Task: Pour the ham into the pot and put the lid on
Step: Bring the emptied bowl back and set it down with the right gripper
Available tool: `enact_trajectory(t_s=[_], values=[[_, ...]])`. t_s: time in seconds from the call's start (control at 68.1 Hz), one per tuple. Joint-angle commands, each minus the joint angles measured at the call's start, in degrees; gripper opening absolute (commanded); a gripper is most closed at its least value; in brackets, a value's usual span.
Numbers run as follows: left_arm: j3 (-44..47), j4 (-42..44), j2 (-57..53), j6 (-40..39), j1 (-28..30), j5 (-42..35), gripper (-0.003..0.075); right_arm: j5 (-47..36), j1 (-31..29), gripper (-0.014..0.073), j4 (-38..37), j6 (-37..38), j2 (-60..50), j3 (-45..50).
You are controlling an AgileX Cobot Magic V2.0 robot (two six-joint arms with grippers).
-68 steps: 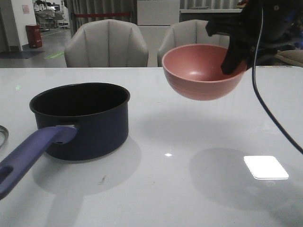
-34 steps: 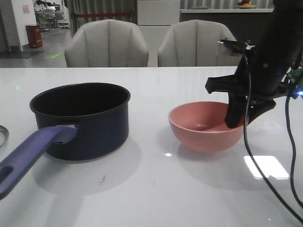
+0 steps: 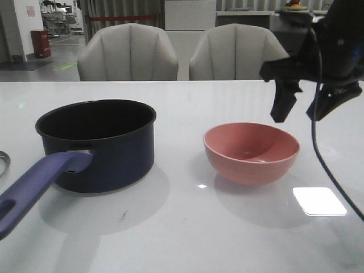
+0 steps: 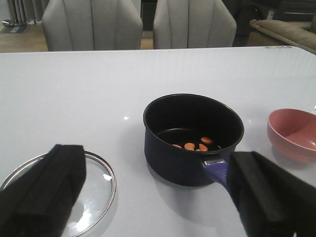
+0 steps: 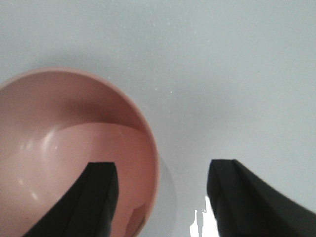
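The dark navy pot (image 3: 96,142) stands on the white table at the left, its blue-purple handle (image 3: 40,182) pointing toward me. In the left wrist view several orange ham pieces (image 4: 195,145) lie on the black bottom of the pot (image 4: 193,138). The glass lid (image 4: 94,190) lies flat on the table beside the pot; only its edge (image 3: 3,162) shows in the front view. My left gripper (image 4: 158,197) is open, high over the table between lid and pot handle. My right gripper (image 3: 298,116) hangs open and empty above the right rim of the pink bowl (image 3: 251,151).
The pink bowl (image 5: 74,158) sits upright and empty on the table, right of the pot; its rim lies below the gap of my right gripper (image 5: 163,197). Two grey chairs (image 3: 128,54) stand behind the table. A black cable (image 3: 324,165) hangs from the right arm.
The right gripper lowered the pink bowl from the air onto the table, let go of it, opened and rose above its right rim. The pot has not moved.
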Motion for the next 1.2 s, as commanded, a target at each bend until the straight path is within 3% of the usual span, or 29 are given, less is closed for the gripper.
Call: enact_trajectory(t_s=[0.0, 0.191, 0.367, 0.837, 1.014, 1.087, 1.19], values=[[-1.5, 0.5, 0.5, 0.0, -0.4, -5.3, 0.0638, -4.6, 1.0, 0.0504, -0.7, -0.8, -8.8, 2.1], [-1.5, 0.5, 0.5, 0.0, -0.4, -6.0, 0.0638, -18.9, 6.2, 0.0504, -0.7, -2.7, -24.5, 16.2], [-1.5, 0.5, 0.5, 0.0, -0.4, -6.0, 0.0638, -26.1, 8.5, 0.0504, -0.7, -2.6, -36.5, 26.0], [-1.5, 0.5, 0.5, 0.0, -0.4, -6.1, 0.0638, -32.8, 8.5, 0.0504, -0.7, -2.0, -73.6, 48.9], [-1.5, 0.5, 0.5, 0.0, -0.4, -6.1, 0.0638, -33.0, 8.5, 0.0495, -0.7, -2.0, -80.2, 55.2], [-1.5, 0.5, 0.5, 0.0, -0.4, -6.1, 0.0638, -33.2, 8.5, 0.0384, -0.7, -2.0, -80.3, 56.1], [-1.5, -0.7, 0.5, 0.0, -0.4, -5.6, 0.0638, -33.3, 8.5, 0.0113, -0.7, -2.0, -80.3, 56.1]])
